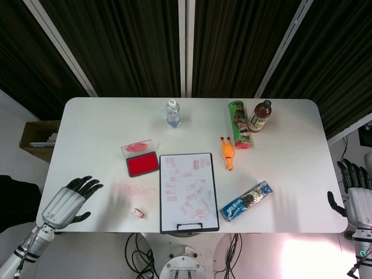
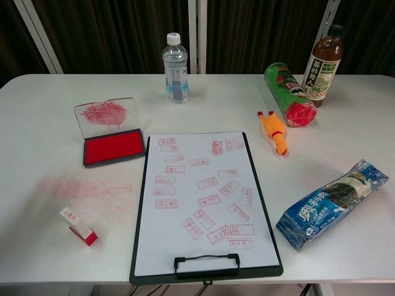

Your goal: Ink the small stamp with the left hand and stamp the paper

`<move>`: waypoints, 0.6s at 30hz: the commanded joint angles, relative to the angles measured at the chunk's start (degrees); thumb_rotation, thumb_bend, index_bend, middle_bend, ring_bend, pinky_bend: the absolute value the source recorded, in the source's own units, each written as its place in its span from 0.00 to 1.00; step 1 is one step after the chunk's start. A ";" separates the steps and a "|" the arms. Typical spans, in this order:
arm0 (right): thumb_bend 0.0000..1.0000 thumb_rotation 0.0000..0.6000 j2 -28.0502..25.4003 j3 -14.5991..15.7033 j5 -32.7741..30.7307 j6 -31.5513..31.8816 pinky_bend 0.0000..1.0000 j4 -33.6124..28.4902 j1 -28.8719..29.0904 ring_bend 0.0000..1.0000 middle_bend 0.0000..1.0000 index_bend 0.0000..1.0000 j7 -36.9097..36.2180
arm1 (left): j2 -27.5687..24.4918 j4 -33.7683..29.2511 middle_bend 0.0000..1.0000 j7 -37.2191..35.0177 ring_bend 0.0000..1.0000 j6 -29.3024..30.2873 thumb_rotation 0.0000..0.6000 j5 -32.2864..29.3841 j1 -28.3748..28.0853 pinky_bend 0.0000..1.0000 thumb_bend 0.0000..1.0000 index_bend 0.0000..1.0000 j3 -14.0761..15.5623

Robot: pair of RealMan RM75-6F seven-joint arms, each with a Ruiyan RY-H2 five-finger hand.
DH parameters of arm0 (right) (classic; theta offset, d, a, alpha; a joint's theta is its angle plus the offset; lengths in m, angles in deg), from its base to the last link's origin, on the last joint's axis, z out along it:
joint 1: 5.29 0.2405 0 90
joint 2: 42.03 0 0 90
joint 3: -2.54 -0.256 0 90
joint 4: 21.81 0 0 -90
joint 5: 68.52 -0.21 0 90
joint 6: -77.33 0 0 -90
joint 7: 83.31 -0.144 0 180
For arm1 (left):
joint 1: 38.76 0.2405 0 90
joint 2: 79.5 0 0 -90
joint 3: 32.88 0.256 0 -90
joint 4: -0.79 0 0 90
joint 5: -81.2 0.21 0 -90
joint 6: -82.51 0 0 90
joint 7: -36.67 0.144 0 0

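Note:
The small white stamp with a red base (image 1: 138, 213) (image 2: 78, 226) lies on its side near the table's front left, on red ink smears. Behind it sits the open red ink pad (image 1: 142, 164) (image 2: 114, 147) with its clear lid up. The paper (image 1: 188, 190) (image 2: 200, 200), covered in several red stamp marks, lies on a black clipboard at the front centre. My left hand (image 1: 69, 200) hovers open over the table's front-left corner, well left of the stamp. My right hand (image 1: 356, 199) hangs open off the table's right edge. Neither hand shows in the chest view.
A water bottle (image 1: 172, 113) stands at the back centre. A green chip can (image 1: 239, 124) lies beside an upright tea bottle (image 1: 259, 115) at the back right. A rubber chicken (image 1: 227, 153) and a blue snack pack (image 1: 246, 200) lie right of the clipboard.

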 commanded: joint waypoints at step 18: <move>0.30 1.00 1.26 -0.19 1.17 2.41 0.00 2.27 -0.72 0.00 0.00 0.00 -3.63 | 17.52 11.54 0.22 -4.32 0.17 -9.17 1.00 1.16 -7.35 0.27 0.17 0.24 1.67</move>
